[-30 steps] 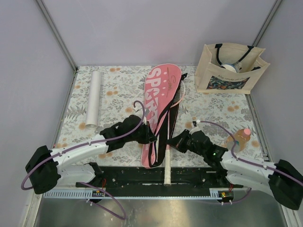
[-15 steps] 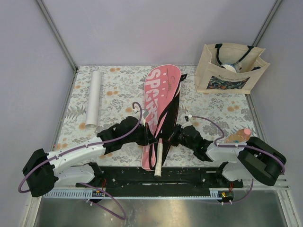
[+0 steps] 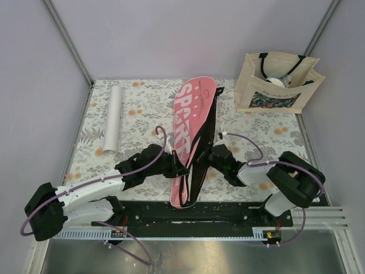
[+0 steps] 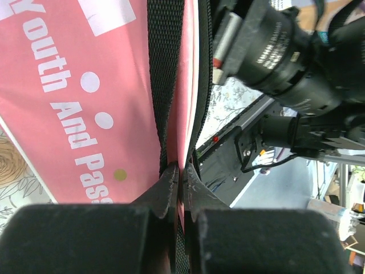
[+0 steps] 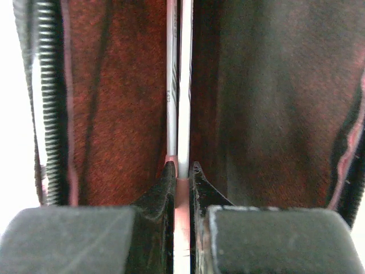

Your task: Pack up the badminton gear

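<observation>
The long pink racket cover (image 3: 191, 114) lettered "SPORT" lies down the middle of the table, its black strap (image 3: 201, 154) along its right side. My left gripper (image 3: 182, 169) is shut on the cover's pink edge (image 4: 185, 131), beside the strap (image 4: 165, 68). My right gripper (image 3: 206, 158) is at the cover's open right side, shut on the rackets' thin shafts (image 5: 183, 85). The shafts run into the cover's dark red inside (image 5: 114, 103). In the top view the rackets are mostly hidden inside the cover. The white tube (image 3: 113, 119) lies at the far left.
The beige tote bag (image 3: 276, 85) stands at the back right. My right arm (image 4: 285, 63) is folded close beside the cover, its elbow (image 3: 296, 177) near the right edge. A black rail (image 3: 228, 212) runs along the near edge. The peach bottle is hidden.
My right gripper has pushed forward and left into the cover's opening. The white racket handle has slid up partly out of sight into the cover. The right arm has folded up.
</observation>
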Controlling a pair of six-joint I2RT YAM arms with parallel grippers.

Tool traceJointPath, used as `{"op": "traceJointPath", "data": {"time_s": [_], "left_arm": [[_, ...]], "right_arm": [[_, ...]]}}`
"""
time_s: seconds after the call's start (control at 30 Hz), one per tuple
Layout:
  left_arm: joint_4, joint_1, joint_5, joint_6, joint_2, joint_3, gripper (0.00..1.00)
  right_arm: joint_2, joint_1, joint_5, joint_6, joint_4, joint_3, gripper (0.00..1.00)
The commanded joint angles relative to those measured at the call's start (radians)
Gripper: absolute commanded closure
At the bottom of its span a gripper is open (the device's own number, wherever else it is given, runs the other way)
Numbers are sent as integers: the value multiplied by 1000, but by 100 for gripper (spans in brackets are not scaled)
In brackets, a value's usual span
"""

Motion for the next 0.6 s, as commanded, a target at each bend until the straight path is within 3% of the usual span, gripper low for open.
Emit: {"op": "traceJointPath", "data": {"time_s": [0.0, 0.13, 0.3, 0.43, 0.57], "left_arm": [[150, -9, 102, -72, -33, -7, 100], [164, -9, 81, -70, -43, -17, 100], [129, -9, 49, -37, 12, -25, 99], [115, -9, 44, -35, 57, -27, 84], [115, -9, 42, -41, 60, -27, 71]], "right_arm": [[84, -13, 116, -18, 276, 49, 100], [152, -8, 102, -20, 319, 81, 100], [178, -7, 41, 0, 325, 58, 85], [109, -5, 39, 0, 253, -5, 59], [13, -8, 59, 2, 85, -52, 53]]}}
